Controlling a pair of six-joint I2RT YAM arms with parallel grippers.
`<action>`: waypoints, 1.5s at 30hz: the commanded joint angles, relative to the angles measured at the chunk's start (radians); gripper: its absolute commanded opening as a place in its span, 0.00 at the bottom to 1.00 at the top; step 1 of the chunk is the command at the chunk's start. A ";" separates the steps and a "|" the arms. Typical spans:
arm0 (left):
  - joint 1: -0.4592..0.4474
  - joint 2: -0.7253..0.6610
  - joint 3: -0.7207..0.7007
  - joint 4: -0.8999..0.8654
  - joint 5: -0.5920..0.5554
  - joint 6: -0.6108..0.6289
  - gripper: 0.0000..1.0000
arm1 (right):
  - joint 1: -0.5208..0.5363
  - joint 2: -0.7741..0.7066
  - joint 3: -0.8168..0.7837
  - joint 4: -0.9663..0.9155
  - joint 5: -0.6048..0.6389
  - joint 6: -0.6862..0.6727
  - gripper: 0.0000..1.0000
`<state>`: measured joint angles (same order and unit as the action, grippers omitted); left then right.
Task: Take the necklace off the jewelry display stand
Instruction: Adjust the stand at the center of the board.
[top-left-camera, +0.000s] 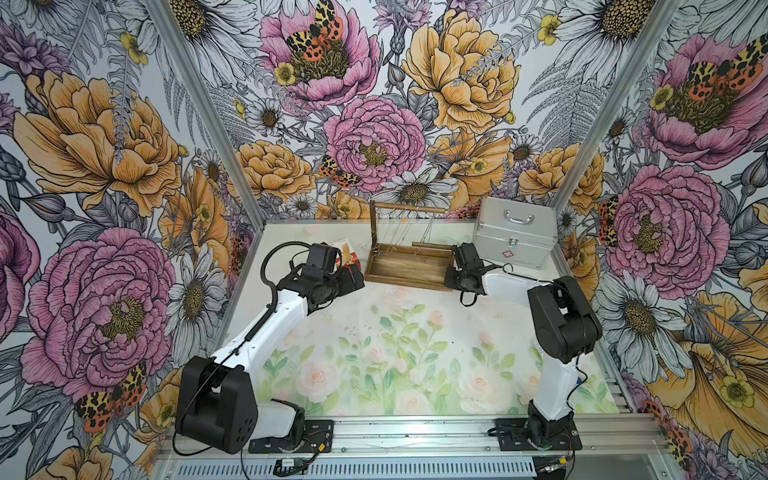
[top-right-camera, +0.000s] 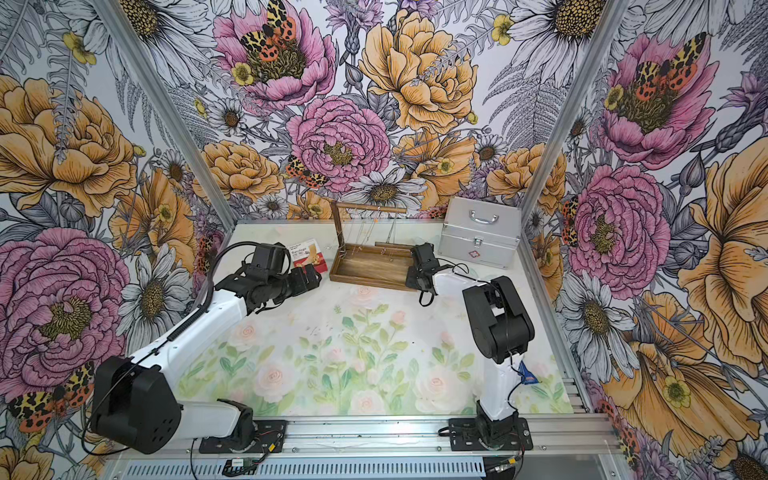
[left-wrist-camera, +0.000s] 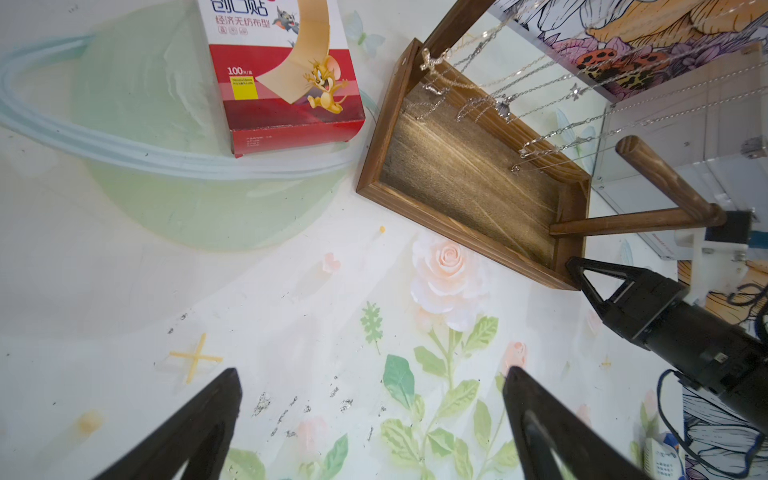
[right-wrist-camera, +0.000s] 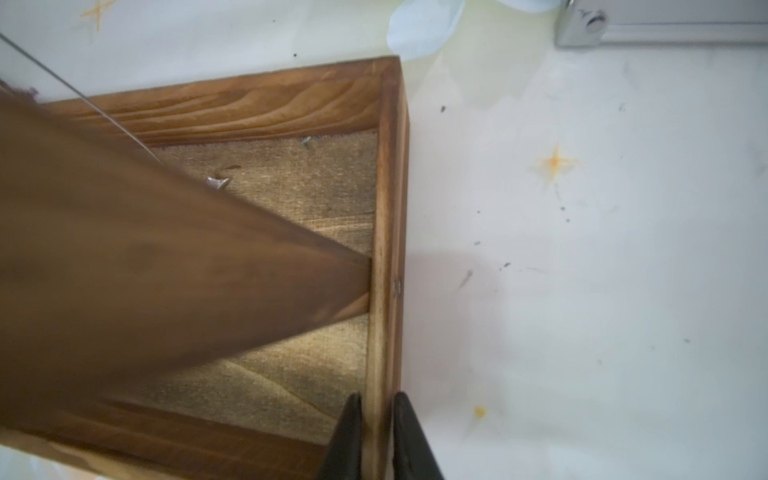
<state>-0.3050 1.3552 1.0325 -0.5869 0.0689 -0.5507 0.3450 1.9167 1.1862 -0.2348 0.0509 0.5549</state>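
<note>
Left arm: you've got it reaching low and forward over the table, the left gripper (left-wrist-camera: 372, 372) hanging above the cloth with its jaws spread wide and nothing between them.
Right arm: elbow up high, forearm stretched in toward the stand, and the right gripper (right-wrist-camera: 377, 397) points down at the tray's right end.
Right grip: the jaws are pinched on the tray's side wall, one finger inside and one outside, so you have the stand by its rim.
Stand: the dark brown wooden jewelry display stand (top-left-camera: 405, 266) sits at the back of the table. It has a shallow rectangular tray with a grainy floor, a thin upright post (top-left-camera: 372, 224) at its left end and a round top rod (top-left-camera: 409, 208) across.
Lower bar: a shorter wooden bar (top-left-camera: 432, 245) stands at the right end, close by your right gripper.
Necklace: thin silver necklaces (left-wrist-camera: 503, 106) with small pendants hang from the top rod over the tray, all on the stand.
Left of the tray: a red-and-white cardboard plaster box (left-wrist-camera: 286, 83) lies flat just beside it.
Right of the tray: a ribbed silver metal case (top-left-camera: 515, 235) with a handle stands beyond your right wrist.
Table: a pale cloth with a floral print (top-left-camera: 374, 353).
</note>
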 joint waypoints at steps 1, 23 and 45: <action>0.008 0.021 0.009 0.017 0.033 0.025 0.99 | -0.015 -0.034 -0.019 -0.040 0.013 -0.053 0.17; 0.000 0.161 0.085 0.046 0.101 -0.109 0.99 | -0.050 -0.006 0.031 -0.043 -0.035 -0.201 0.12; -0.005 0.443 0.218 0.147 0.194 -0.155 0.83 | -0.062 -0.027 0.021 -0.015 -0.114 -0.188 0.38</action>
<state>-0.3119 1.7931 1.2266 -0.4831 0.2310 -0.7010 0.2855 1.9141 1.2072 -0.2726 -0.0322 0.3706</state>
